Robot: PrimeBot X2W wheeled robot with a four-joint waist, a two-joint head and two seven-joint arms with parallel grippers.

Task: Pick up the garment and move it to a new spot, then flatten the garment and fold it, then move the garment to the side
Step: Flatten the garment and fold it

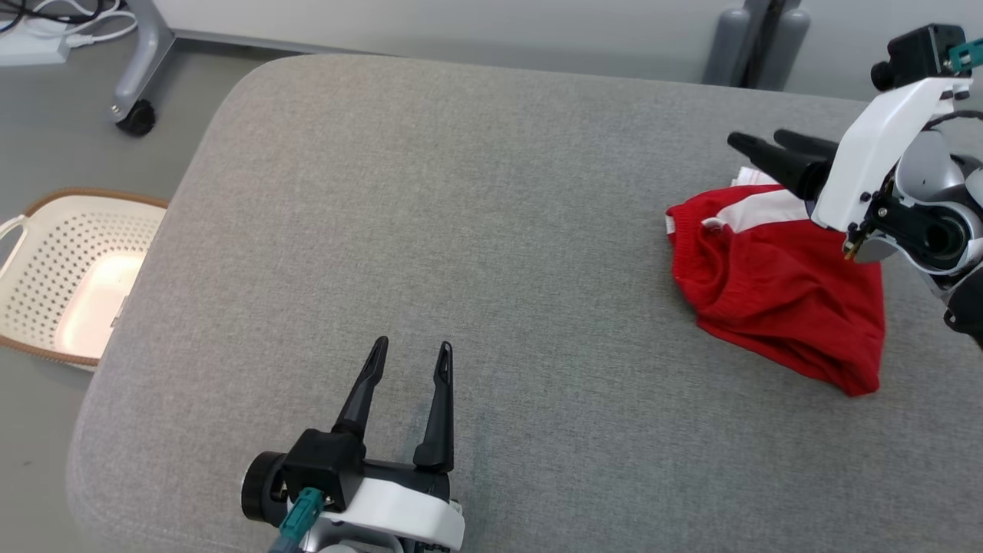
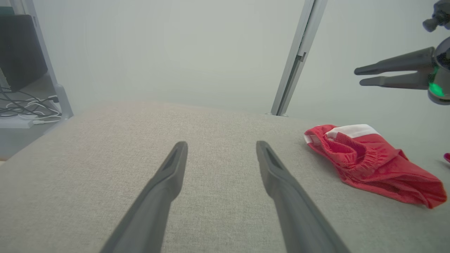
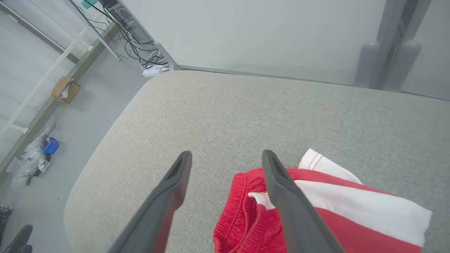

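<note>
The garment [image 1: 776,299] is a crumpled red piece with a white band, lying at the right side of the grey cushioned surface [image 1: 461,230]. My right gripper [image 1: 756,138] hangs in the air above the garment's far edge, fingers pointing left and apart, with nothing between them. The left wrist view shows the right gripper [image 2: 358,77] well clear above the garment [image 2: 372,165]. In the right wrist view the garment [image 3: 246,218] lies below my right gripper [image 3: 225,156]. My left gripper [image 1: 413,346] stands open over the near middle of the surface, far left of the garment; the left wrist view shows this gripper [image 2: 221,144] empty.
A cream perforated basket [image 1: 46,223] stands on the floor left of the surface. A wheeled frame leg [image 1: 138,115] and cables lie at the far left. Grey posts [image 1: 756,38] rise behind the far edge. Bare grey fabric stretches left of the garment.
</note>
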